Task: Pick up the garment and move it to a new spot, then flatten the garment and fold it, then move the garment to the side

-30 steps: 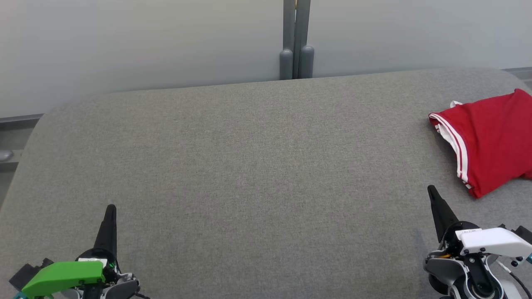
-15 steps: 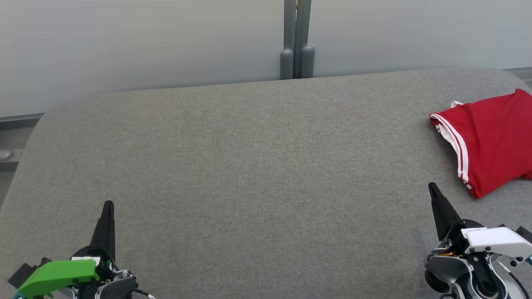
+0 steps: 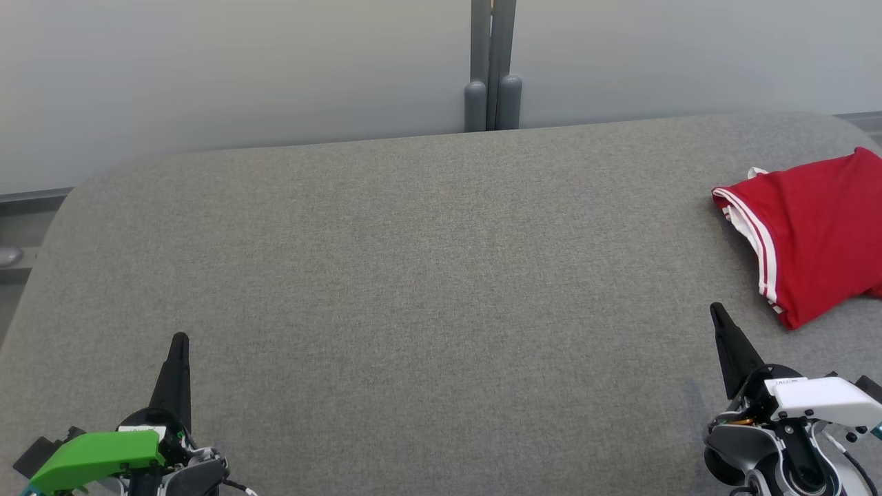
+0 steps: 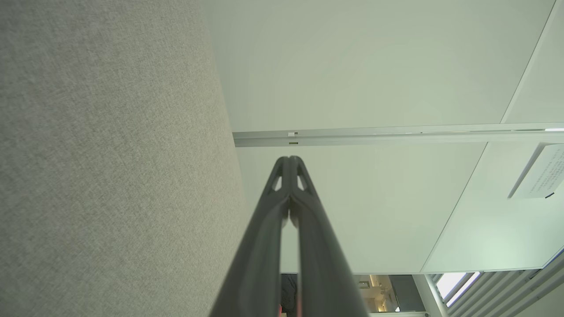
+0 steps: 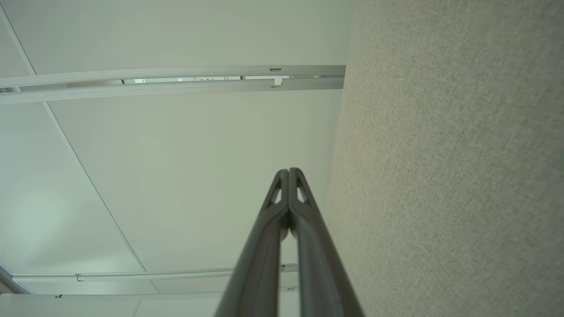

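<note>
Left end effector, right end effector point forward.

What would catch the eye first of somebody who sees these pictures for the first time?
The red garment with white stripes stands out most, lying at the right edge of the grey fabric surface. Next come the left gripper and the right gripper at the lower corners of the head view, both shut, empty and apart from the garment.
</note>
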